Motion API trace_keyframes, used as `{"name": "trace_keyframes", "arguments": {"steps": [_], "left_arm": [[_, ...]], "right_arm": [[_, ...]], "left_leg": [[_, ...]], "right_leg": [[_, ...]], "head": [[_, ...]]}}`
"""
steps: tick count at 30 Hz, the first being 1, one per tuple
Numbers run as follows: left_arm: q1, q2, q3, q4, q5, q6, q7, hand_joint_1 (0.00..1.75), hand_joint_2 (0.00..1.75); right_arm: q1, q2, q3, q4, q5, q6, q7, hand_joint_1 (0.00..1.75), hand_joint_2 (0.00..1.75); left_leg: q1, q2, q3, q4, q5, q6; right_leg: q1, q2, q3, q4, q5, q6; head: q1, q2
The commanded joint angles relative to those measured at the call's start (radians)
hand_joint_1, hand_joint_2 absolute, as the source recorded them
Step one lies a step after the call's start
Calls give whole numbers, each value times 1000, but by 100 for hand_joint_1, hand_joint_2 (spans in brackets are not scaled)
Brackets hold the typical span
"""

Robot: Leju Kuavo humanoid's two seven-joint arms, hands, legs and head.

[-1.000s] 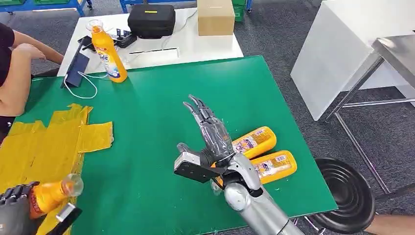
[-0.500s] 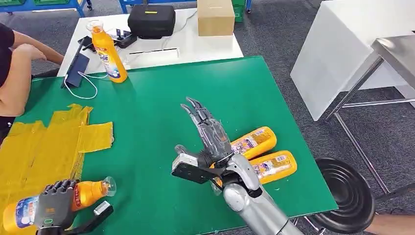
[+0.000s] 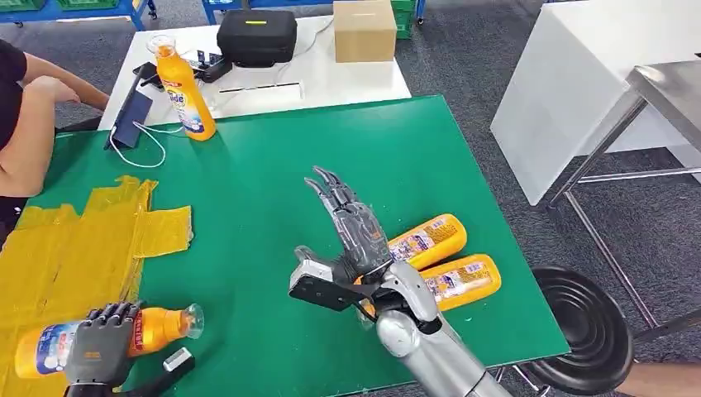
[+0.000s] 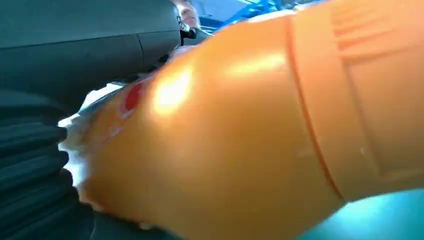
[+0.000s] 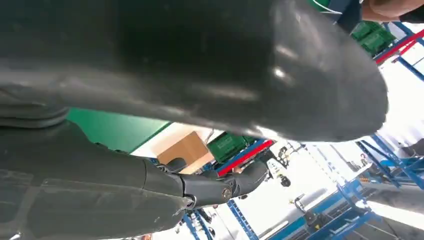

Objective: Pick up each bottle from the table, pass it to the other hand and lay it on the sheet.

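Green covering spreads over the table point(image 3: 273, 165), with grey carpet around it and a white table point(image 3: 322, 78) butting against its far edge. Low at the near left, the left hand point(image 3: 101, 351) grips an orange bottle point(image 3: 153, 328) around its middle, dark fingers wrapped over the label; the bottle lies on its side, base over the yellow sheet point(image 3: 70, 248) and clear cap pointing right over the green. Whether it touches the surface cannot be told. From the left wrist camera the same bottle point(image 4: 240, 130) is a glossy orange mass pressed against the ribbed grey hand point(image 4: 35, 165).

Near the middle of the table the right hand point(image 3: 351, 227) is raised with fingers spread and straight, holding nothing; in the right wrist view its thick thumb and a dark finger point(image 5: 220, 187) stand apart.

Just right of that hand two more orange bottles lie on their sides, nearly parallel, close together: the farther bottle point(image 3: 430, 237) and the nearer bottle point(image 3: 467, 279), both partly behind the silver forearm.

At the far left corner an upright orange bottle point(image 3: 183, 93) stands on the green beside a dark blue tablet stand point(image 3: 128, 120) and a white cable point(image 3: 140, 141). On the white table sit a black case point(image 3: 256, 33) and a cardboard box point(image 3: 364, 29). A person's arm point(image 3: 29, 132) rests at the left edge. A black round stool point(image 3: 591, 327) stands on the floor at the right.
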Motion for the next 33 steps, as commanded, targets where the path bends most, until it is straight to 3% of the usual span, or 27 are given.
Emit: {"name": "trace_keyframes", "arguments": {"steps": [1,5,15,16,19,20,21,23,27,30,33], "left_arm": [[-1,-207,236,71,2,-19,-228,0,175],[-6,-258,318,58,34,-43,-340,0,175],[-17,-321,412,46,89,-19,-427,0,175],[-22,-337,433,40,113,9,-449,0,0],[-30,-392,481,-34,331,78,-588,0,0],[-26,-422,498,-110,658,50,-764,0,0],[-24,-448,527,-168,816,-14,-846,0,0],[-10,-503,590,-300,1047,-177,-948,0,0],[42,-561,652,-463,1351,-494,-948,0,0],[49,-603,684,-481,1415,-627,-948,0,0],[43,-614,692,-482,1405,-640,-948,0,0]], "right_arm": [[-21,-8,21,61,13,5,11,0,0],[-18,-5,17,63,13,10,12,0,0],[-19,-2,27,78,26,19,13,0,0],[-16,-5,27,78,28,21,16,0,0],[9,-26,29,70,33,28,14,0,0],[47,-38,22,44,47,10,-20,0,0],[90,-46,8,17,71,-17,-38,0,175],[175,-83,-15,-49,121,-42,-50,0,175],[304,-193,-104,-166,208,-62,-49,0,175],[342,-251,-200,-195,216,-27,-50,0,175],[346,-244,-234,-193,212,-8,-80,0,175]], "left_leg": [[0,-1,2,-2,0,0],[1,-1,3,-2,0,0],[0,0,2,-1,0,0],[1,-1,3,-1,0,0],[1,-2,2,-1,0,0],[2,-3,2,-1,0,1],[1,-4,1,0,0,1],[2,-6,0,0,0,1],[2,-7,0,1,-2,1],[0,-3,-1,1,-3,2],[0,-3,-2,1,-3,3]], "right_leg": [[0,3,2,-2,1,1],[0,3,3,-3,1,0],[-1,2,2,-1,0,0],[0,3,2,-2,1,0],[0,1,2,-2,0,1],[1,1,3,-3,1,1],[1,-1,2,-2,0,1],[1,-4,2,-2,-1,1],[2,-4,2,-3,-2,1],[0,-1,0,-2,-1,1],[-1,-1,-1,-3,-1,1]], "head": [[0,0],[0,0],[0,0],[0,0],[0,0],[0,0],[0,0],[0,0],[1,0],[0,0],[0,0]]}}
